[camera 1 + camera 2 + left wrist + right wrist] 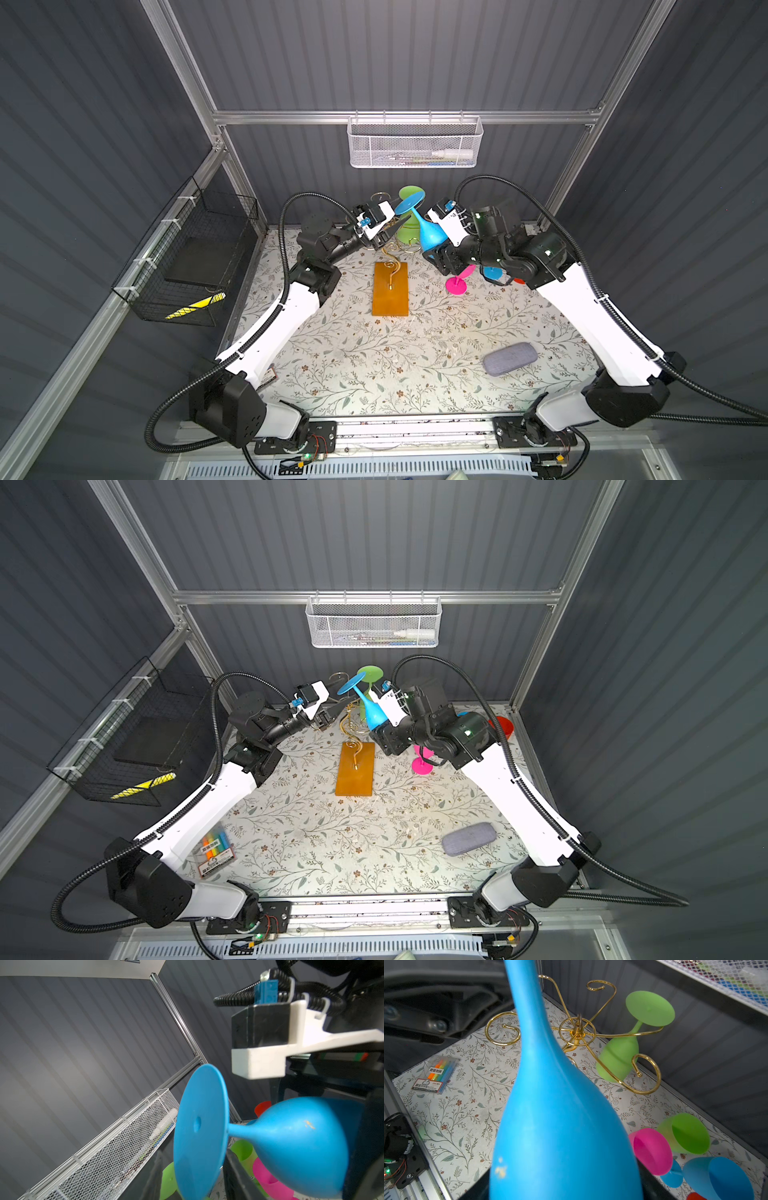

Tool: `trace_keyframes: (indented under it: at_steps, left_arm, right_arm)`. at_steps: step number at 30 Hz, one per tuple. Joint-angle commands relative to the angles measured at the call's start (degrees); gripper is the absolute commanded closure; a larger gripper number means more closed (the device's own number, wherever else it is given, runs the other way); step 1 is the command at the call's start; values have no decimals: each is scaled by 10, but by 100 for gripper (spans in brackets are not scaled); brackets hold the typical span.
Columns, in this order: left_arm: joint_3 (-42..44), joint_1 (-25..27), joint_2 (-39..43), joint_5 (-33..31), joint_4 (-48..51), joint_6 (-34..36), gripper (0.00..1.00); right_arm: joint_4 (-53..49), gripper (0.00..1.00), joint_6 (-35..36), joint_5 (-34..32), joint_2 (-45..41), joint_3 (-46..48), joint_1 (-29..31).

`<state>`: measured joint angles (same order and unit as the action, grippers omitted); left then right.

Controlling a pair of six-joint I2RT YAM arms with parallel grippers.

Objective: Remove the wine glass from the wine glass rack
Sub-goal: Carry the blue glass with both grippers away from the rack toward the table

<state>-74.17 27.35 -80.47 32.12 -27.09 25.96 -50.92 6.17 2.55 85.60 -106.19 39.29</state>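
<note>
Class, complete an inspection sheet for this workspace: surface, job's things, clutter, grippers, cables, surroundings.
Surface: floral tabletop, flat.
Job's things: wine glass rack upright; green wine glass hanging on it; blue wine glass tilted, foot up.
Clutter: loose glasses lying back right; grey case; highlighter pack.
Grippers: right gripper shut on the blue wine glass's bowl; left gripper open, empty, beside the rack.
Cables: black hoses arch over both arms, away from the rack.
Surroundings: white mesh basket on rear rail; black wire basket on left wall.
</note>
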Motion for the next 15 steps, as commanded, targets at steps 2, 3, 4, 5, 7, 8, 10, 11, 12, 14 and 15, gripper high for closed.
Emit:
trace_keyframes:
  at_steps: [2, 3, 4, 5, 7, 8, 10, 11, 12, 14, 15]
  left_arm:
    - [-18, 3, 8, 1, -16, 7, 57]
    - [-18, 3, 10, 0, -16, 6, 61]
    - [-17, 3, 10, -1, -16, 6, 65]
    - [-18, 3, 11, -3, -14, 6, 70]
    - [-19, 3, 13, -4, -12, 5, 79]
    - [-20, 3, 14, -5, -11, 2, 84]
    - [-19, 3, 15, -11, -10, -3, 94]
    - [-19, 3, 15, -20, -9, -9, 100]
    - [-19, 3, 15, -34, -10, -19, 100]
    - [-18, 3, 15, -52, -10, -38, 100]
    - [-17, 3, 15, -62, -8, -48, 100]
  right_arm:
    - [-20, 47, -13, 15, 7, -18, 4]
    - [-21, 47, -14, 17, 9, -19, 6]
    - [-23, 47, -15, 17, 10, -20, 5]
    - [-24, 46, -16, 16, 11, -21, 6]
    - [-24, 44, -18, 13, 10, -22, 6]
    - [-22, 42, -19, 12, 8, -21, 6]
    - [-18, 36, -22, 12, 3, -21, 6]
    - [-12, 33, -24, 12, -1, -19, 6]
    - [-5, 29, -26, 13, -7, -15, 7]
    - [16, 22, -27, 13, -22, 2, 6]
    - [26, 19, -30, 15, -31, 12, 5]
